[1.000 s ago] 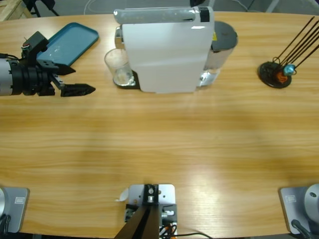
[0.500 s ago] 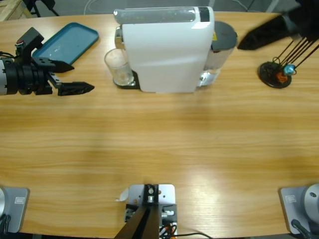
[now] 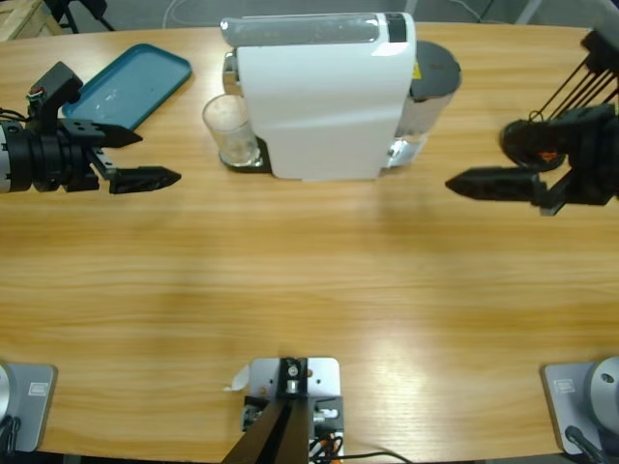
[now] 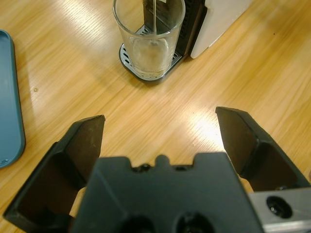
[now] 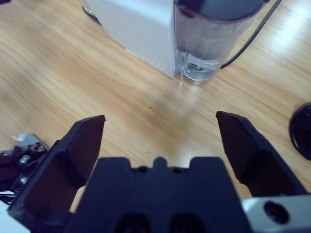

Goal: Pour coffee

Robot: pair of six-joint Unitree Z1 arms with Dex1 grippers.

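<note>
Jaws of both the left gripper [image 3: 145, 157] and right gripper [image 3: 484, 184] spread wide, empty, only the left facing the upright glass [image 3: 230, 130].

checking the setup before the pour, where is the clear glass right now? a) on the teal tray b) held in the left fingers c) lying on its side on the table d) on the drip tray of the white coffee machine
d, the clear glass stands upright on the drip tray against the white coffee machine, while the left gripper sits open and short of it, holding nothing.
</note>
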